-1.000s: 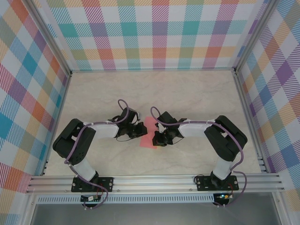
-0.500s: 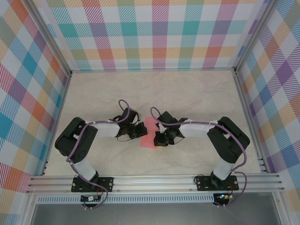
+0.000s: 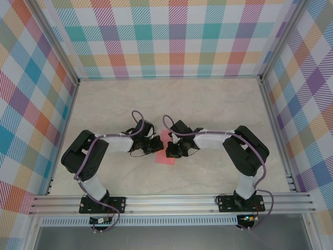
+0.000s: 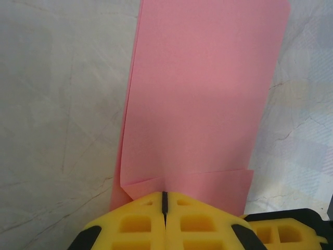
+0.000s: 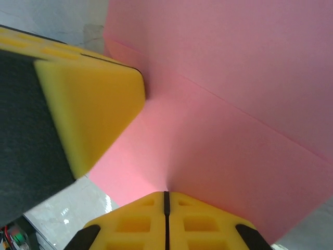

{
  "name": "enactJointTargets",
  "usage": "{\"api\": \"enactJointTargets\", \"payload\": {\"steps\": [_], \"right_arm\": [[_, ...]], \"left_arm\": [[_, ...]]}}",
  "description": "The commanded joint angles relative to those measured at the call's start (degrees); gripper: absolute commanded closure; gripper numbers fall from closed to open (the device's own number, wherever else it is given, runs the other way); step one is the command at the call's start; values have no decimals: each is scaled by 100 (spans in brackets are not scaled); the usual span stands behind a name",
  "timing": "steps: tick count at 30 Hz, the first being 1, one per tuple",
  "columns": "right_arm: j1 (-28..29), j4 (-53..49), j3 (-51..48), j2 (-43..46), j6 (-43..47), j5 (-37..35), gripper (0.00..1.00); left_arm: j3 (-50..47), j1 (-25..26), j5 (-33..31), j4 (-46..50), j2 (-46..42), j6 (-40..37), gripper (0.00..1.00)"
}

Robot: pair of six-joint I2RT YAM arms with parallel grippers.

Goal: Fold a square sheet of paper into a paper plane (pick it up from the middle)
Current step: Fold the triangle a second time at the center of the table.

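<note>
Having slid further onto the paper, the right gripper is pinching its fold beside the left gripper, also pinching, likely steadying the crease.

Pale marbled table with folded salmon-pink paper near its middle

The right gripper is pinching the near edge of the square sheet of paper between closed fingers. A second yellow pad is touching the sheet's left edge.
</note>
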State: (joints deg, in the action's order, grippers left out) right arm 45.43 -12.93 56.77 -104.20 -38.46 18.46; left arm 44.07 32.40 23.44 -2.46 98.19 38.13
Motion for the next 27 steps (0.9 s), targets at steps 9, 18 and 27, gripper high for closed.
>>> {"api": "enactJointTargets", "payload": {"steps": [9,18,27], "right_arm": [[36,-119,407,-446,228,118,93],[36,-542,-65,-107,550,193,93],[36,-842,-598,392,667,232,93]], "left_arm": [[7,36,-542,242,288,135,95],[-31,38,-815,366,358,225,96],[-33,39,-1026,518,455,289,96]]}}
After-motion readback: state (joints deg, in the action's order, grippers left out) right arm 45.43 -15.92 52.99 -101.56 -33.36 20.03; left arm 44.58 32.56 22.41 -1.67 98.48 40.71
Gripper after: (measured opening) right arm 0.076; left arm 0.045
